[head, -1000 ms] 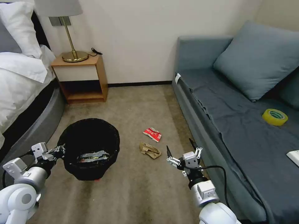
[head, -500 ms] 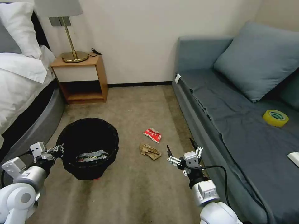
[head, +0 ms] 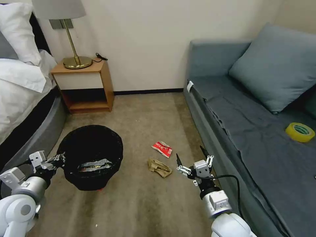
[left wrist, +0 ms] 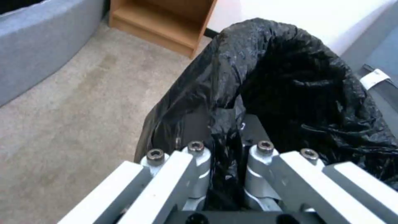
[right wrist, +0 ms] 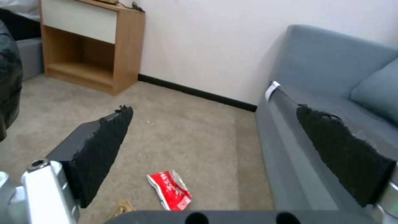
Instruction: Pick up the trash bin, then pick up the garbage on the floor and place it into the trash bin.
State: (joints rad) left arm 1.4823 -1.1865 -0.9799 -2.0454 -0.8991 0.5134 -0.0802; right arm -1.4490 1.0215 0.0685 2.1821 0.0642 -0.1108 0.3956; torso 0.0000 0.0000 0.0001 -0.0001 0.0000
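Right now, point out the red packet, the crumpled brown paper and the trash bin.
red packet [head: 162, 149], head view, middle of its red face.
crumpled brown paper [head: 159, 167], head view, centre of the wad.
trash bin [head: 108, 141], head view, far right of the bag-lined rim.

The trash bin [head: 89, 158] sits on the floor [head: 144, 112] left of the packet [head: 162, 148] and the crumpled paper [head: 159, 167]. The paper lies nearer than the packet. A nightstand [head: 84, 86] stands against the far wall, the sofa [head: 250, 131] along the right, a tape roll [head: 300, 132] on it.
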